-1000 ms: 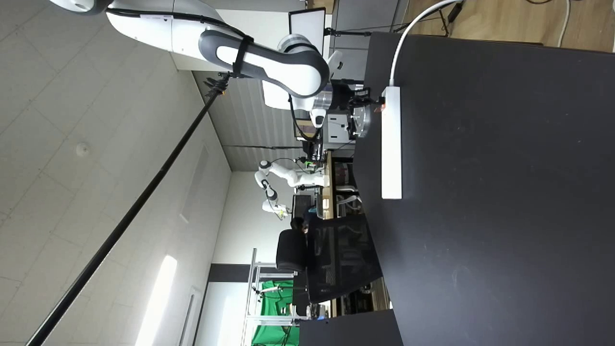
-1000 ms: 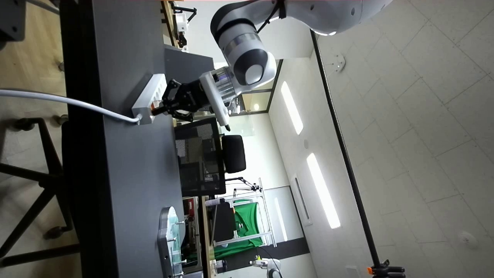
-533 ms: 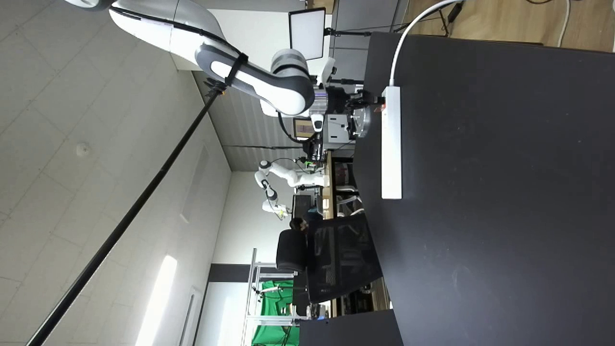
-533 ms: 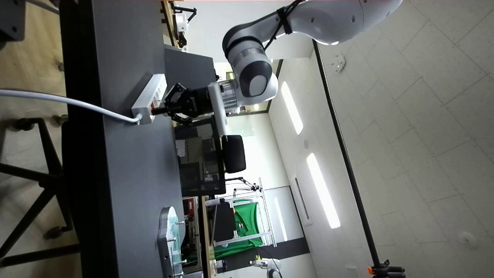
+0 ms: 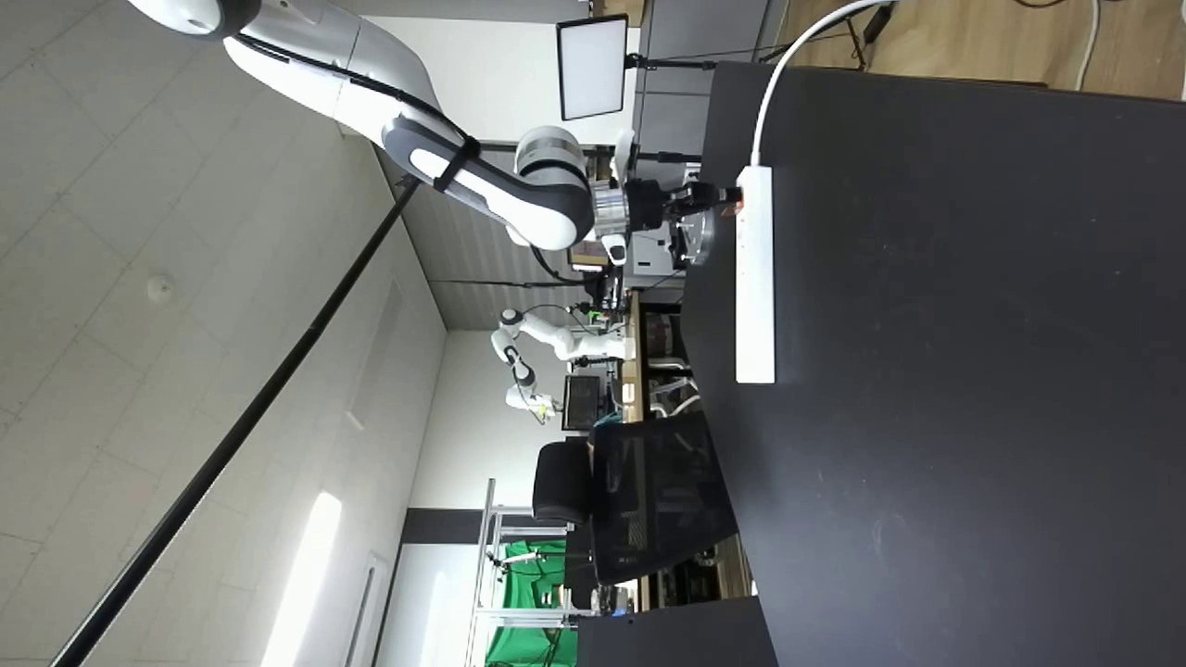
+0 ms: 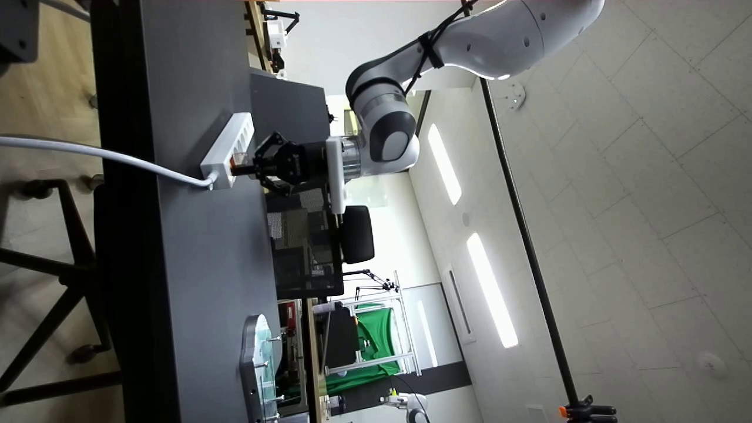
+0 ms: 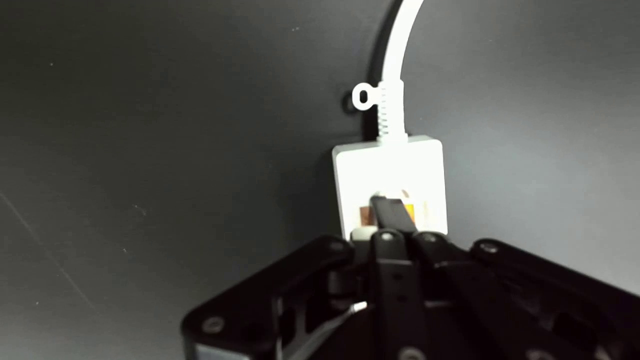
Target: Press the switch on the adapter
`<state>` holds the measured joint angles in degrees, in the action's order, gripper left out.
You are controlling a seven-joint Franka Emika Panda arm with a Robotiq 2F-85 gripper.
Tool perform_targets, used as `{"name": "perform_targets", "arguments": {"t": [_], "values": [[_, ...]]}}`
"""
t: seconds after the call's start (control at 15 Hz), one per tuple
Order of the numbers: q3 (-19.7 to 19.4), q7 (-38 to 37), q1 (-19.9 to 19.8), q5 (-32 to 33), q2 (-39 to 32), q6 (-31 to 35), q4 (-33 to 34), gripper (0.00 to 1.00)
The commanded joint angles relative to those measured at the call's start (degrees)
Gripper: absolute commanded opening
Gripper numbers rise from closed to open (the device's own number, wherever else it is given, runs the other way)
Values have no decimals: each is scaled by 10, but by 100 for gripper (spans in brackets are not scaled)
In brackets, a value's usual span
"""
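The adapter is a long white power strip on the black table, seen in both exterior views (image 5: 755,296) (image 6: 235,138), which are turned on their side. Its near end shows in the wrist view (image 7: 390,170). An orange-lit switch (image 6: 234,161) sits near its cable end; parts of it show on both sides of the fingertip in the wrist view (image 7: 410,211). My gripper (image 6: 238,170) is shut with nothing between its fingers. Its fingertips (image 7: 392,212) are at the switch and cover much of it. I cannot tell whether the switch is pushed in. The gripper also shows in an exterior view (image 5: 737,196).
A white cable (image 7: 397,50) runs from the adapter's end over the table edge. A grey and transparent plate with metal pegs (image 6: 258,370) stands on the black table (image 6: 217,258). Office chairs (image 5: 658,500) stand beyond the table.
The arm's upper links and wrist have swung, so the gripper now stands more upright over the table. Its fingertips have stayed at the switch. The adapter has not moved.
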<state>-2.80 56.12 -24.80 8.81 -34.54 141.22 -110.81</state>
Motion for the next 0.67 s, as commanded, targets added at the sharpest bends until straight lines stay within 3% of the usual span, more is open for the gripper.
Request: {"name": "perform_targets", "arguments": {"t": [0.0, 0.4, 0.6], "values": [[-19, -3, 14, 3, -80, 7, 29, 0], [-61, -37, 60, 66, -85, 13, 20, 0], [-60, -24, 64, 78, -86, -2, 22, 0]]}}
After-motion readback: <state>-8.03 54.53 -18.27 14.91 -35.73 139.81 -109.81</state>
